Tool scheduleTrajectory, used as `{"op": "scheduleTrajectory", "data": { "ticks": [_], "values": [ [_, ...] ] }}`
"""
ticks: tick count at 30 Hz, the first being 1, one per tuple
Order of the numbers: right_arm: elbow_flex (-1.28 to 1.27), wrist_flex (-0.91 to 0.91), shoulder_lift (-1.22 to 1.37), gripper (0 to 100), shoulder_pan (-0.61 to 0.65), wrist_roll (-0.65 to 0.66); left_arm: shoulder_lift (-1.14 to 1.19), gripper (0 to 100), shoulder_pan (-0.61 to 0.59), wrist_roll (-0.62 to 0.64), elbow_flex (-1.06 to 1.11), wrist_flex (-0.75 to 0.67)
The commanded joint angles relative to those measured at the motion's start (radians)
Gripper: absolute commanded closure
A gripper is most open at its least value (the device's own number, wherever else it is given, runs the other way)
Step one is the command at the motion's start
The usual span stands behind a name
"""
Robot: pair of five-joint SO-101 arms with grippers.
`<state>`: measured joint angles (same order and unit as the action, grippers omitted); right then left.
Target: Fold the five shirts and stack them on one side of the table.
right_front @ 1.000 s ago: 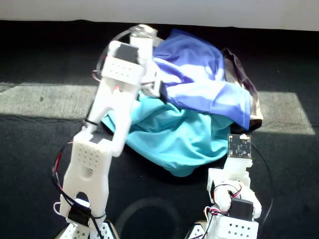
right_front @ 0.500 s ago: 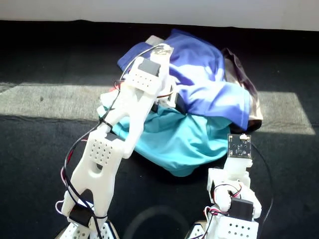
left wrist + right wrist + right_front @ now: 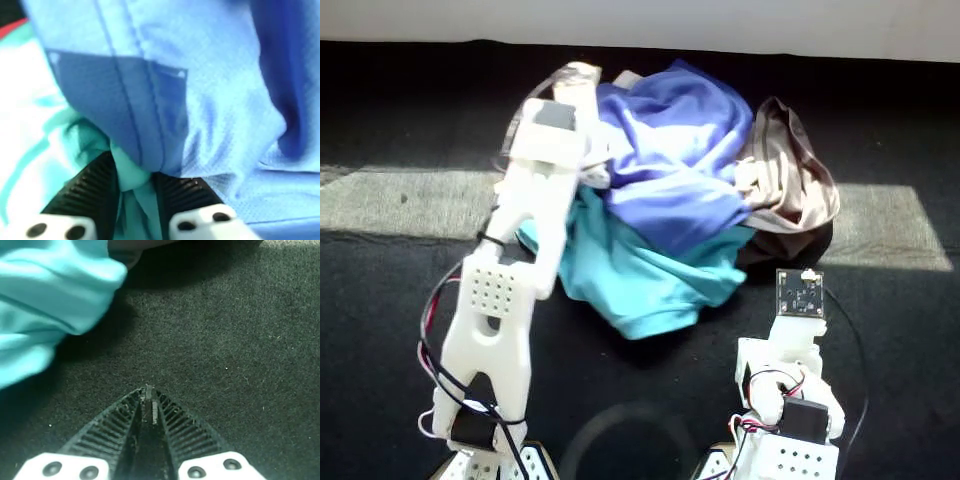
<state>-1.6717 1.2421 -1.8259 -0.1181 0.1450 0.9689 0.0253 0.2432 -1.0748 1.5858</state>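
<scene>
Found the left hand [image 3: 134, 176] pinched narrow on a fold of the teal shirt [image 3: 45, 135], cloth bunched between both black ribbed fingers [image 3: 92, 185]. Saw the blue shirt [image 3: 200, 100] draped right over that grip, a hem seam lying against the fingertips. From above, placed this hand at the upper left of the pile, sunk in where blue met teal, with the white left arm [image 3: 505, 290] slanting up from the lower left corner of the frame. Noted the pile in the upper middle: blue shirt on top, teal shirt under it and spilling toward the centre of the frame, a tan shirt [image 3: 785, 175] bunched at the right side, touching the blue, with dark cloth [image 3: 790, 245] beneath it. Could not count further shirts. Found the right hand [image 3: 146, 395] closed tip to tip on nothing, just above the black table [image 3: 240, 330], a teal edge nearby but apart. Saw the right arm [image 3: 790, 400] folded back at the lower right, apart from the pile. Noted a sunlit band [image 3: 390, 200] across the table.
</scene>
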Motion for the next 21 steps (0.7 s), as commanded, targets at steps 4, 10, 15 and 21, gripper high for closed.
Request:
{"op": "scheduleTrajectory", "data": {
  "ticks": [4,10,15,21],
  "values": [
    [-0.133,-0.012,-0.002,99.1,-0.008,-0.005,-0.008,99,-0.226,-0.071,-0.318,0.19],
    [-0.133,-0.012,-0.002,99.1,-0.008,-0.005,-0.088,99,-0.466,-0.16,-0.518,0.19],
    [-0.133,-0.012,-0.002,99.1,-0.008,-0.005,-0.211,99,-0.688,-0.224,-0.59,0.189],
    [-0.133,-0.012,-0.002,99.1,-0.008,-0.005,-0.311,99,-0.88,-0.285,-0.588,0.189]
  ]
}}
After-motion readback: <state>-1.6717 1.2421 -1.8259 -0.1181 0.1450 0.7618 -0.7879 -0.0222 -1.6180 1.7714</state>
